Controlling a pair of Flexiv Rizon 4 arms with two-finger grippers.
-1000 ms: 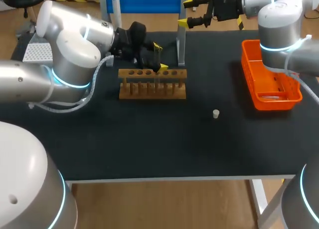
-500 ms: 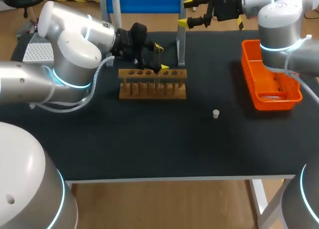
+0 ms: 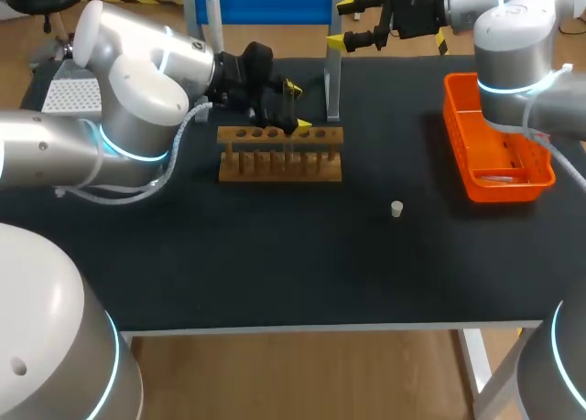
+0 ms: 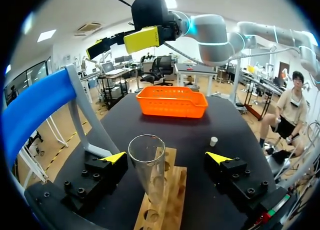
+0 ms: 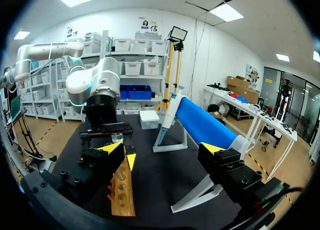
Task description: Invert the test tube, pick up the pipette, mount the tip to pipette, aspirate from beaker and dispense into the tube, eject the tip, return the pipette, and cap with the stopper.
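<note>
The left gripper [image 4: 165,157] hangs over the far side of the wooden rack [image 3: 279,153] with its fingers spread wide on either side of the test tube [image 4: 147,175]. The tube stands mouth up in a rack hole and, as far as the wrist view shows, neither pad touches it, a stance fit for closing on the glass or for backing off it. The right gripper [image 3: 342,22], also wide apart and empty, sits at the far edge by the blue stand [image 3: 272,4] where the pipette [image 5: 167,115] hangs, probably so it is placed for the pickup. The stopper [image 3: 396,209] lies alone near the table's middle, left of the orange basket [image 3: 454,118].
</note>
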